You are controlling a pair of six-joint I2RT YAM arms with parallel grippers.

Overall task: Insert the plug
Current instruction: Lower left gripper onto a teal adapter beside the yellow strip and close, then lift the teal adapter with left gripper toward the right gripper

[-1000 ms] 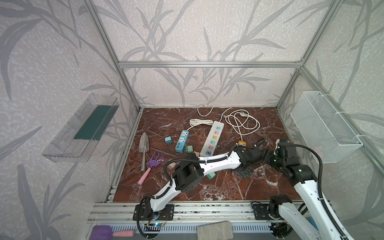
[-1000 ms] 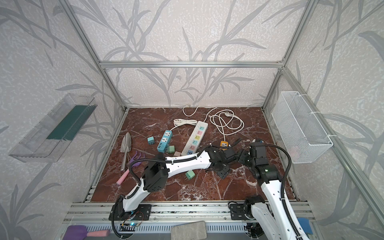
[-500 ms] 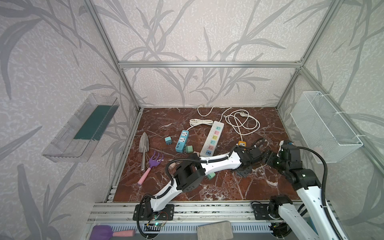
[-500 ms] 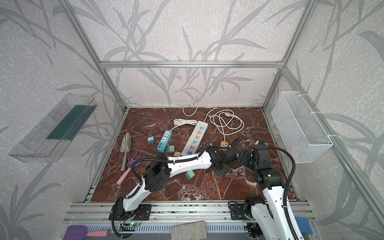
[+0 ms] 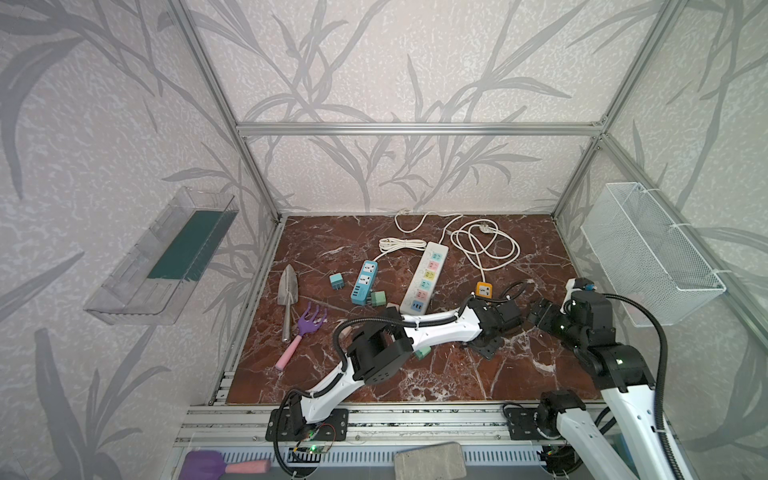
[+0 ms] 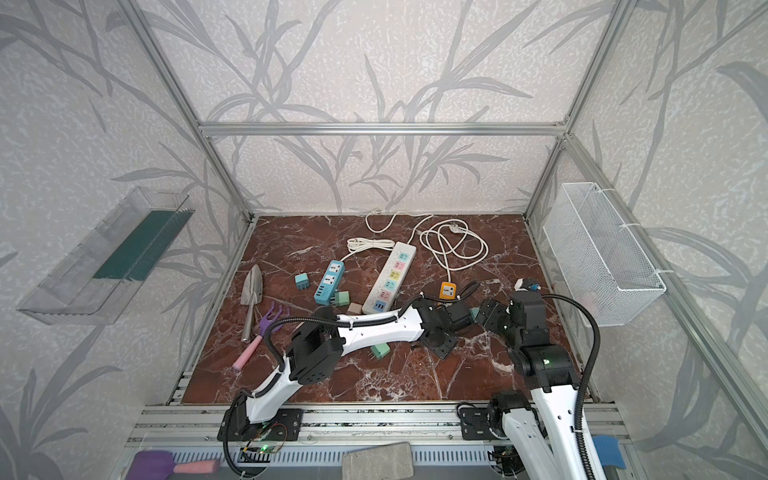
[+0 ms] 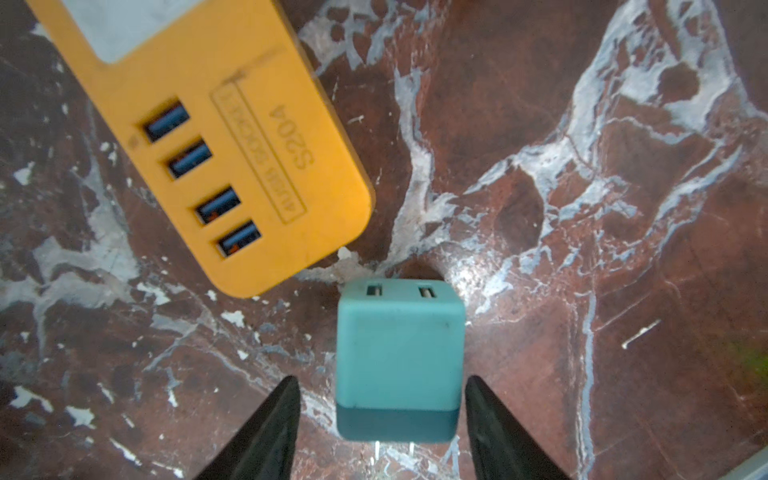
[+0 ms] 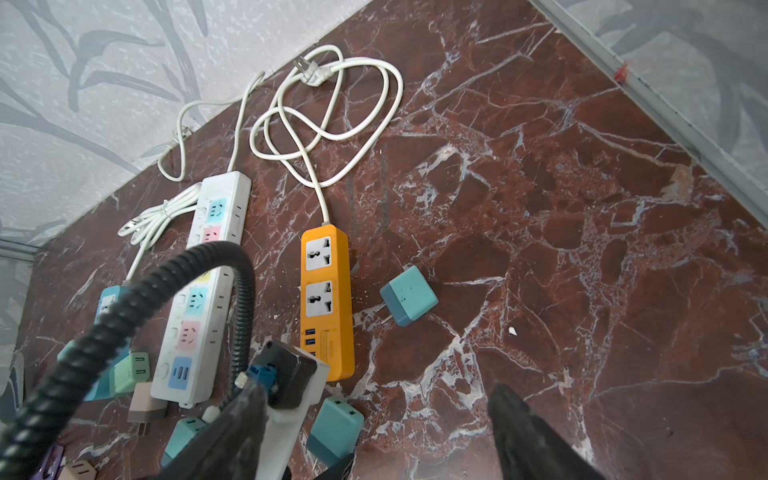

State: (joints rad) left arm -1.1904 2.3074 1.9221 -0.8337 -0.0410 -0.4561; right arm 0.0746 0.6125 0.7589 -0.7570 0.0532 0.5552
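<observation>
Your left gripper (image 7: 382, 378) is straddling the teal plug (image 7: 399, 361), jaws part open; one finger is brushing its side while a gap is showing on the other, so nothing is clamped yet. The plug is lying on the marble table (image 7: 602, 249), just beside the USB end of the orange power strip (image 7: 199, 137), prongs pointing back toward the wrist. It is looking light, rigid and smooth, so likely to skid or twist; you are best squeezing its flat sides mid-body, clear of the prongs. Your right gripper (image 8: 374, 390) is hanging wide open, holding nothing.
</observation>
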